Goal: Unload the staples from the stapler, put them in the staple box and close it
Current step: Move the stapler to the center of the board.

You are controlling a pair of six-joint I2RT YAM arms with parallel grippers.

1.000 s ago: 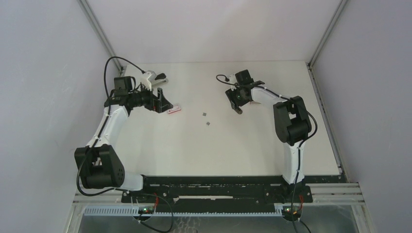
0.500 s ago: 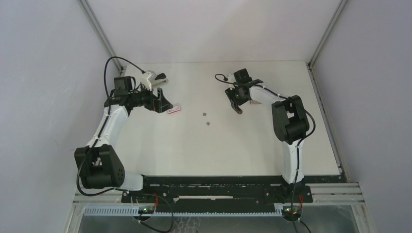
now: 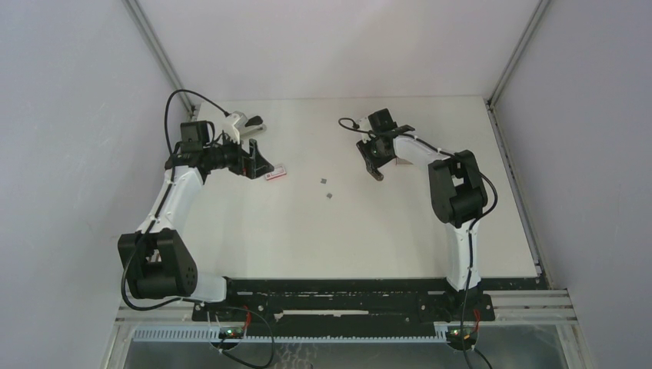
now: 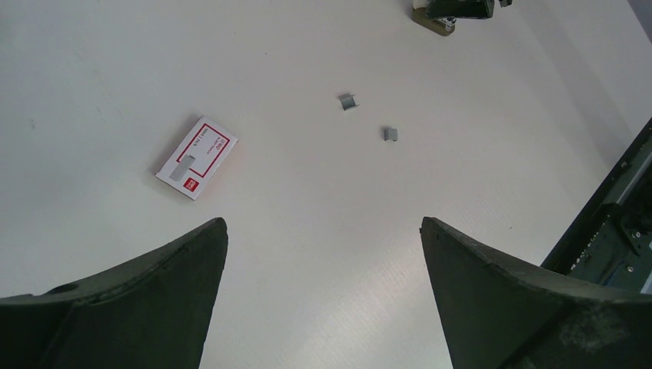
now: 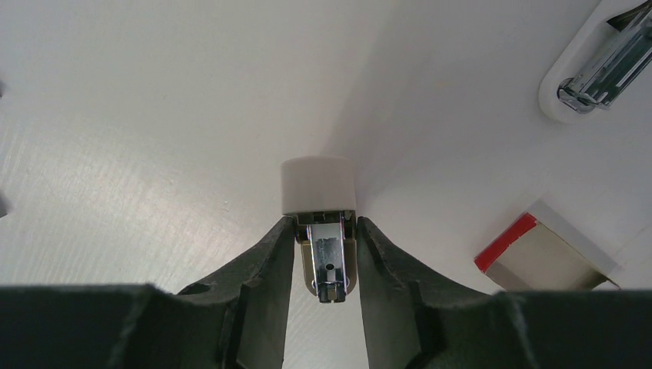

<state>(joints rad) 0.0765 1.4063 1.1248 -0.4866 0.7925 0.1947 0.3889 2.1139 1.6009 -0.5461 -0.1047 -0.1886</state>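
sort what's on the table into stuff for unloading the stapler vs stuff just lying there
For the job:
- stapler, gripped by the right claw
- two loose staples

Lying about:
- small red-and-white box
- white-and-chrome piece
- left claw, open and empty

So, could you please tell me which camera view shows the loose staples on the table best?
The left wrist view: the staples show as two separate grey strips on the white table. The top external view gives only tiny specks; the right wrist view does not show them clearly.
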